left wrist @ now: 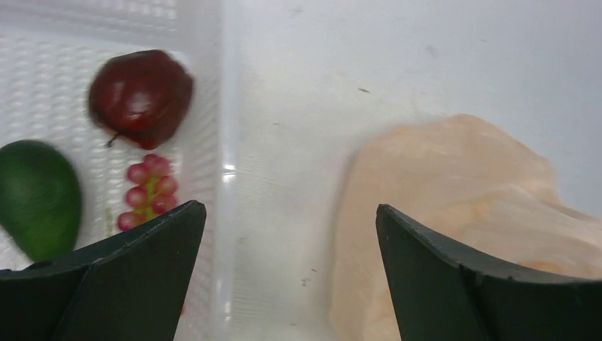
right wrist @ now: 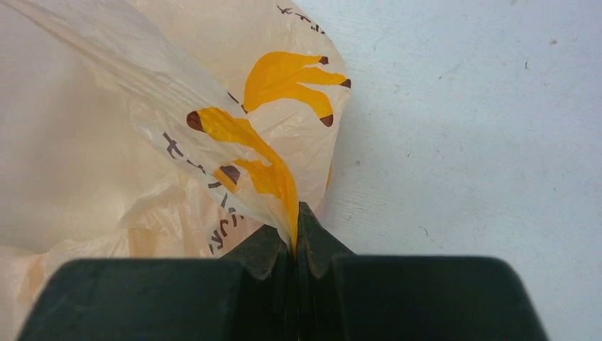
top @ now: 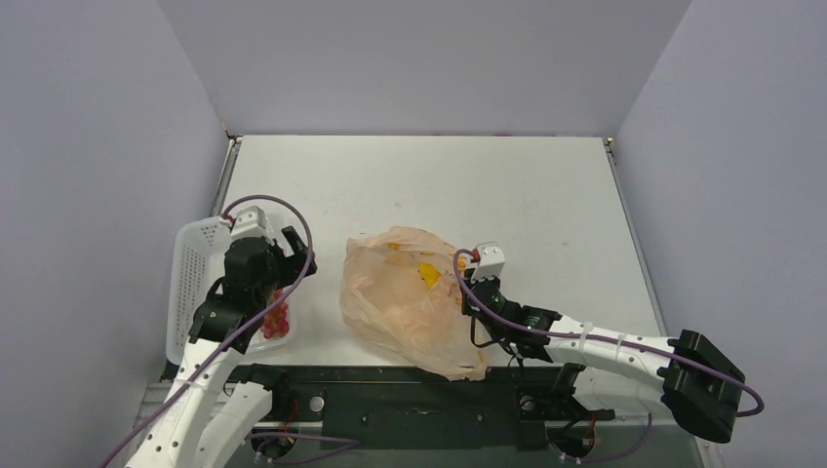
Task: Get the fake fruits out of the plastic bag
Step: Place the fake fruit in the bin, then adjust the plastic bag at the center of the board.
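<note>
The peach-orange plastic bag (top: 410,302) lies crumpled in the middle of the table. My right gripper (top: 468,294) is at its right side, shut on a fold of the bag's film (right wrist: 234,142) with a yellow printed mark; the jaws (right wrist: 294,217) are pressed together on it. My left gripper (top: 293,258) is open and empty above the right rim of the white mesh basket (top: 190,283). In the left wrist view the open gripper (left wrist: 289,207) frames bare table, with the bag (left wrist: 454,206) to its right. A dark red round fruit (left wrist: 140,96) and a cluster of red berries (left wrist: 148,193) lie in the basket (left wrist: 42,71). The bright red fruit is out of view.
A green avocado-shaped fruit (left wrist: 37,197) also lies in the basket. The basket stands at the table's left edge, beside the grey wall. The table's raised rim runs along the left and right sides (top: 624,205).
</note>
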Motion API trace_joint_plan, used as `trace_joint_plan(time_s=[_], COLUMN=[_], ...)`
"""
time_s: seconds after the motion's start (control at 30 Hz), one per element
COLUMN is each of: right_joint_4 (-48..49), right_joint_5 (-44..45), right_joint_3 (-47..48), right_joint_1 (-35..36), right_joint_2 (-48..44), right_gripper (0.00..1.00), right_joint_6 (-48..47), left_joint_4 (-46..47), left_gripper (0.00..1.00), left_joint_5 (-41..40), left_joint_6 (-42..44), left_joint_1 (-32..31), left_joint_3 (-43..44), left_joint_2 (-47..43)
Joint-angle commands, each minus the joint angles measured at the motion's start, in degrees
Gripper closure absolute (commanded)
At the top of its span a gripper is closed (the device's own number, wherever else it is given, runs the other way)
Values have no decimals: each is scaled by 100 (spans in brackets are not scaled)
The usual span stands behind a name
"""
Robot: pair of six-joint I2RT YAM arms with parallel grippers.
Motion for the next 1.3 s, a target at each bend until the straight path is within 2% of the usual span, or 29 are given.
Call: trace_joint_plan(time_s=[0.0,0.1,0.2,0.33,0.43,0.53,0.67,0.87,0.93,1.1,1.17,1.2,1.27], right_joint_4=[66,64,155,122,61,-52,-116,-235,-451,-1211,-1464,-1536,-1747], right_joint_5=[-222,-565,-937,-1268,-1772,-2107,-2175,-2064,-1875,-1449,-1299,-1255,-1225], right_joint_3=[670,966,1319,1876,2229,2530,2374,1773,1688,1850,1949,2016,2131], right_joint_1=[-115,-157,-183,-186,-185,-185,-190,-199,-210,-202,-202,-204,-202], right_joint_2=[71,296,537,664,654,611,459,359,366,402,390,390,371], right_gripper=[100,100,100,100,100,100,100,100,100,100,99,97,85], right_joint_6=[-348,-600,-805,-1045,-1221,-1325,-1266,-1015,-947,-915,-906,-903,-887], left_joint_4=[1132,1690,2030,3163,4009,4121,4310,4585,4219,3060,2911,2890,2842], left_gripper=[10,11,13,14,13,13,16,15,15,12,12,12,12], left_joint_5=[2292,3640,4578,5663,6122,6271,6745,6700,6451,5218,5165,5196,5295], left_joint_6=[282,145,-35,-586,-981,-1022,-1053,-937,-772,-398,-386,-398,-392], left_joint_1=[24,24,24,13,7,-6,-229,-1286,-1325,-1321,-1321,-1321,-1325], left_joint_3=[241,138,21,-371,-569,-613,-551,-305,-83,645,940,1120,1421], left_joint_2=[-108,40,255,297,329,450,850,931,860,684,723,756,795])
